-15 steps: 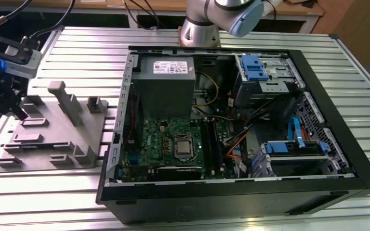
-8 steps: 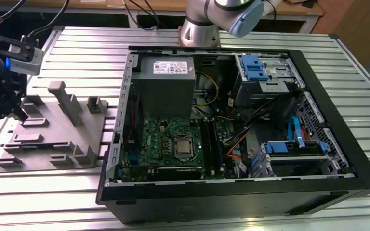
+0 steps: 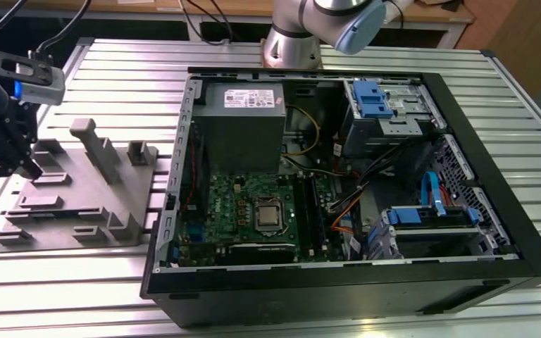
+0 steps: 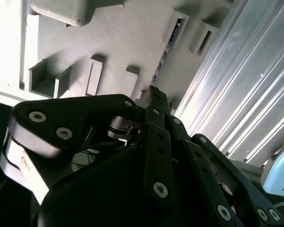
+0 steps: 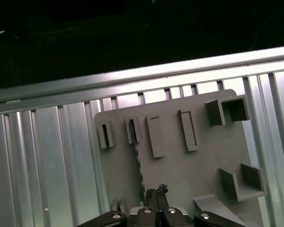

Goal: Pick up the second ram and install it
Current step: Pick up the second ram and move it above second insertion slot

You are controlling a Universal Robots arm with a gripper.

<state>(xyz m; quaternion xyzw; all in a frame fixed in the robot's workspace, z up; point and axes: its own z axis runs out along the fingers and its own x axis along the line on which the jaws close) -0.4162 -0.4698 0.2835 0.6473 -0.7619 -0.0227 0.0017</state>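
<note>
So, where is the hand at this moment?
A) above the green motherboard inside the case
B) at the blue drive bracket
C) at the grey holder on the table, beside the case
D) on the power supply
C: in the exterior view the hand is at the grey holder, to the exterior view's left of the computer case. In the first wrist view it is shut on the second ram, which stands on that holder.
</note>
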